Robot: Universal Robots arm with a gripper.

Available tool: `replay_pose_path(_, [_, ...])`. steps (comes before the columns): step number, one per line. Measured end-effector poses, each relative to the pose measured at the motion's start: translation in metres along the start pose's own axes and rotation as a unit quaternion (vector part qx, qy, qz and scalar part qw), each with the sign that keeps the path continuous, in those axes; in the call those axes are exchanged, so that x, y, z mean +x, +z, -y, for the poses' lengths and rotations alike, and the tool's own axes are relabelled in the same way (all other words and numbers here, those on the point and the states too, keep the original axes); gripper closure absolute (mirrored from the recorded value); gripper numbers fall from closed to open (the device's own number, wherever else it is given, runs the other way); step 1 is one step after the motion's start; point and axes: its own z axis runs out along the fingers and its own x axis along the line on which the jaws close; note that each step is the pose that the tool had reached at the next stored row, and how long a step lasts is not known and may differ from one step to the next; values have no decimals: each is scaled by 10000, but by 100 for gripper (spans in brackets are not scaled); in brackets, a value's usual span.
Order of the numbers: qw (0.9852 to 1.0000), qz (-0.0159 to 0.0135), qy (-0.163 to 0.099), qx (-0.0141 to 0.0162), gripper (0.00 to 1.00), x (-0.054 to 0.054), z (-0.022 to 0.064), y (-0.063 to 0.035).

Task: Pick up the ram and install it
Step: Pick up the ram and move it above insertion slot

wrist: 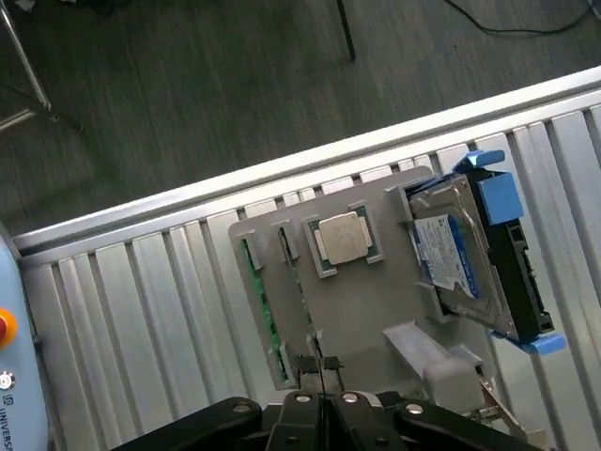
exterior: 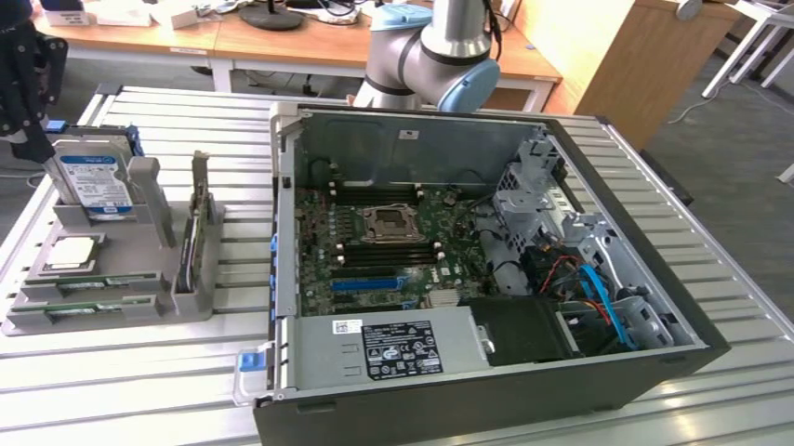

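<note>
The ram (exterior: 110, 282) sits in a low slot of the grey holder (exterior: 196, 299), near the processor chip (exterior: 74, 251). The gripper (wrist: 319, 368) hangs over the holder, fingers (wrist: 305, 366) pressed together and apparently empty; descending so, it may strike the stick, not straddle it.

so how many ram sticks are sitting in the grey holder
2. Both lie in slots of the grey holder, on the exterior view's left: one ram stick just in front of the processor chip, the other in the frontmost slot. Others may be hidden.
</note>
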Motion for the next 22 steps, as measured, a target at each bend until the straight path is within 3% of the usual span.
replay_pose_path(5, [9993,-20,-384,7,89,0,0,2])
replay_pose_path(11, [9968,-41,-804,14,89,0,0,4])
replay_pose_path(17, [9964,-44,-848,13,89,0,0,5])
replay_pose_path(22, [9963,-24,-846,110,89,1,-2,5])
